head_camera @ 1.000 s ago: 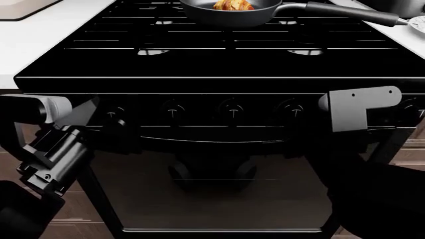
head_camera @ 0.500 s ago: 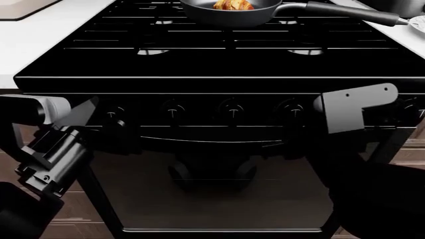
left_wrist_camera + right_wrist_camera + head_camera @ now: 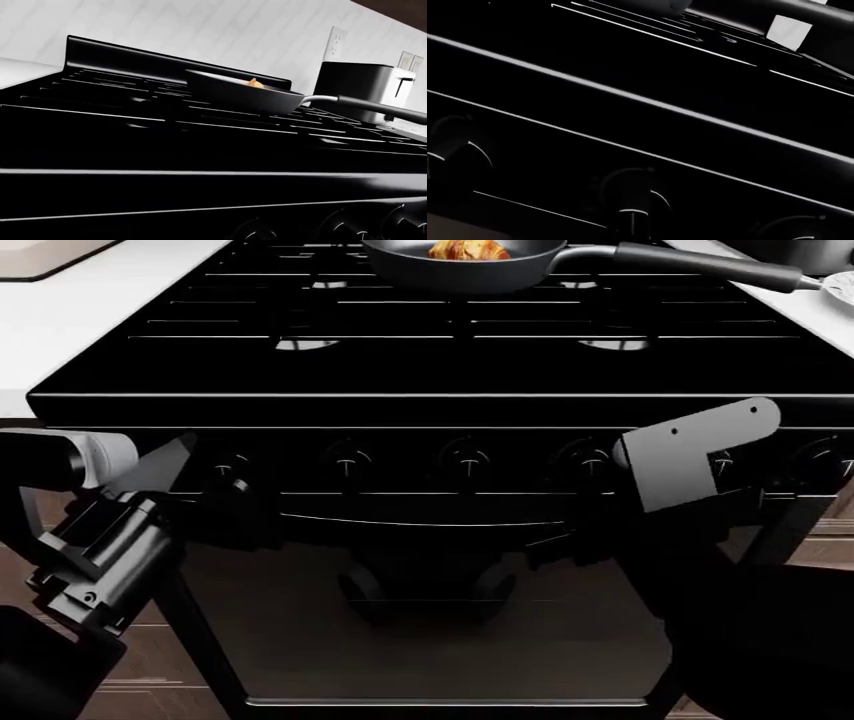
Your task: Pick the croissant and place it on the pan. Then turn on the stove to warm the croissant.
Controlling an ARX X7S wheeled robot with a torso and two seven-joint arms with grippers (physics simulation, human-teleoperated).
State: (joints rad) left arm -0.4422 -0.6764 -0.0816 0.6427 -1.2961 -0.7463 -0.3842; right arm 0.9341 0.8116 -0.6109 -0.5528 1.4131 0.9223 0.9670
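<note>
Rendered frames are sharp, with no motion blur or lens distortion. Lighting is even and diffuse from above; the white counter [image 3: 94,320] and wall [image 3: 200,30] are bright. The glossy black stove [image 3: 441,370] reads nearly featureless, marked only by thin highlight lines on its edges. The right wrist view is very dim; knobs [image 3: 634,197] barely show.

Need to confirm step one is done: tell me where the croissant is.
The croissant lies inside the pan on the stove's back grates, at the top centre of the head view; the left wrist view shows only its tip above the pan's rim.
</note>
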